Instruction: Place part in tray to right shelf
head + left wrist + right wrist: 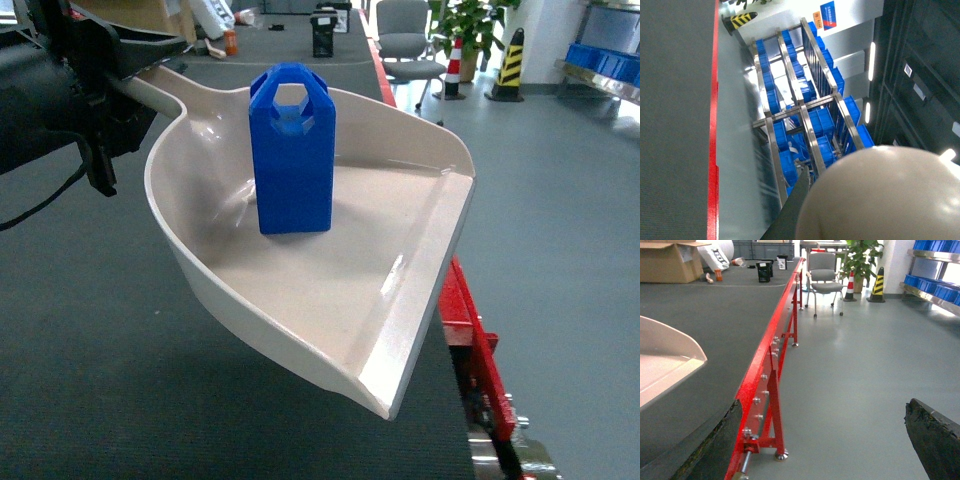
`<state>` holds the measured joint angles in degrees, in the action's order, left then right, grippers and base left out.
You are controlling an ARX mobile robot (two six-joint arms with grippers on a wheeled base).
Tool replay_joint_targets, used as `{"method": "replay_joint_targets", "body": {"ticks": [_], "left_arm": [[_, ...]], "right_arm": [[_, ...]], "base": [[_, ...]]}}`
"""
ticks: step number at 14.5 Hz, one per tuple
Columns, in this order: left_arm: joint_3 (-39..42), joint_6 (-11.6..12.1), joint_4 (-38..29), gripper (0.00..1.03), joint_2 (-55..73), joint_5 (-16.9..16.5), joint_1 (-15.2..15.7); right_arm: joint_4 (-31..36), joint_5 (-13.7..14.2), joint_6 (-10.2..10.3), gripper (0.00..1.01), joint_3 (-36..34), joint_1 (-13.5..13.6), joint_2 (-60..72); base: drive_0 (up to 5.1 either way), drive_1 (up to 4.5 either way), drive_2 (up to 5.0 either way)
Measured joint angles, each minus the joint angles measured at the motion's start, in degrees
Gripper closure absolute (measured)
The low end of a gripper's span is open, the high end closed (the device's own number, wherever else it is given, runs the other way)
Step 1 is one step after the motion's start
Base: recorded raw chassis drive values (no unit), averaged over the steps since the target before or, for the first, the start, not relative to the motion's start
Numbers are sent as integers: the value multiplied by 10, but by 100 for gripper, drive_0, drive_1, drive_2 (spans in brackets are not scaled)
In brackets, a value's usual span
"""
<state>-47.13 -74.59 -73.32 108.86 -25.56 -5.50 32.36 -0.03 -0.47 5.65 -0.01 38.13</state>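
Observation:
The bright-blue part (293, 150) stands upright in the middle of the beige tray (400, 300). The tray is held in the air over the table's right edge, front lip toward me. My left gripper (122, 78) is shut on the tray's handle at upper left. In the left wrist view, the tray's rounded underside (880, 200) fills the lower right beside one dark finger (799, 200). The right shelf (603, 72), steel with blue crates, stands far right across the floor. My right gripper (825, 440) hangs open over the floor, with the tray's corner (670, 360) to its left.
A dark-topped table with a red frame (468, 325) runs under the tray, and its red rail (770, 355) borders grey floor. An office chair (408, 42), a striped bollard (511, 62) and a potted plant (860, 260) stand behind. A cardboard box (667, 262) sits on the table.

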Motion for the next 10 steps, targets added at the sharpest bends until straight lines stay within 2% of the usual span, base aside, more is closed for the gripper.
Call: {"method": "replay_joint_targets", "body": {"ticks": [10], "left_arm": [[0, 0, -2, 91, -1, 0, 0]], "right_arm": [[-2, 0, 0, 3, 0, 0, 0]], "base": [[506, -235, -235]]}}
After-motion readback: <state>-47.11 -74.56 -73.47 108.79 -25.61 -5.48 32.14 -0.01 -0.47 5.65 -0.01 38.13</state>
